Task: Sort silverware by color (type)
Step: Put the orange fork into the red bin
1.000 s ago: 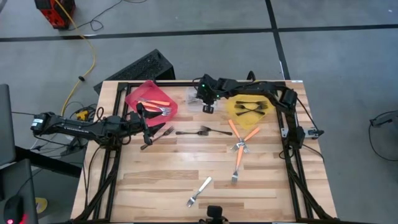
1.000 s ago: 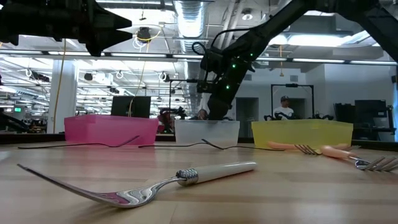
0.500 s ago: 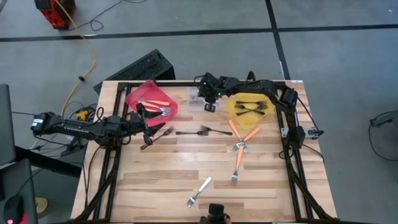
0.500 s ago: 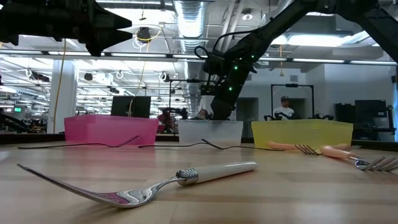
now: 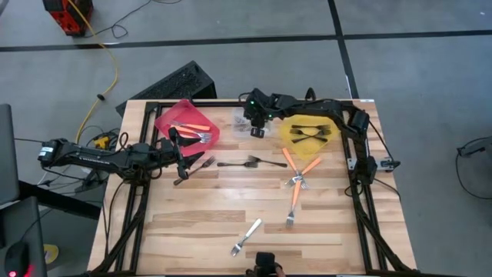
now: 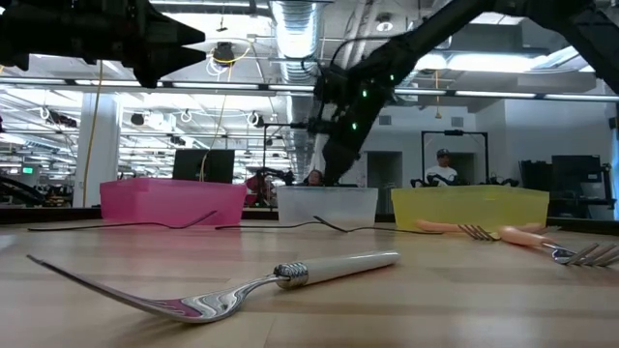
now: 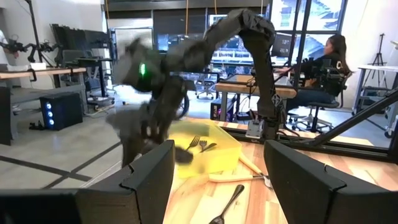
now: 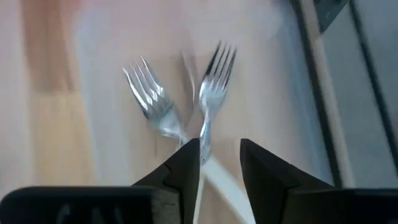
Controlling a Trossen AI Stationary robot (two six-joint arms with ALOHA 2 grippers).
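- Two silver forks (image 8: pixel 180 112) lie crossed in the clear bin (image 5: pixel 242 121) at the far edge of the table, directly below the right gripper (image 5: pixel 257 129); in the right wrist view its two dark fingers (image 8: pixel 186 163) stand a little apart with a white handle showing in the gap, and we cannot tell whether they touch it.
- We see the left gripper (image 5: pixel 181 158) well above the table's left side, just in front of the red bin (image 5: pixel 173 119), its fingers (image 7: pixel 152 174) spread and holding nothing; a dark fork (image 5: pixel 196 165) lies below it on the wood.
- In the red bin we count two orange-handled forks (image 5: pixel 192 127).
- In the yellow bin (image 5: pixel 286 137), on the right at the far edge, lie dark forks (image 5: pixel 311 131); they overlap, so we cannot count them for sure.
- On the bare wood we count three orange-handled forks (image 5: pixel 296 173) bunched on the right, in front of the yellow bin, two with heads meeting, the third with its head toward the front edge.
- Two more dark forks (image 5: pixel 250 162) lie near the middle of the table, one across the other.
- One white-handled fork (image 6: pixel 242 285) with a silver head lies alone near the front edge, well apart from both grippers.
- We see a light wooden table (image 5: pixel 192 223) on a black frame, standing on a grey floor.
- On the floor beyond it, a yellow cable (image 5: pixel 108 69) runs toward a red box (image 5: pixel 65 14), and a black keyboard-like object (image 5: pixel 173 83) lies near the table's far left corner.
- From table height, the room behind shows ceiling ducts, desks and monitors; a person (image 7: pixel 323 59) sits at a desk in the left wrist view.
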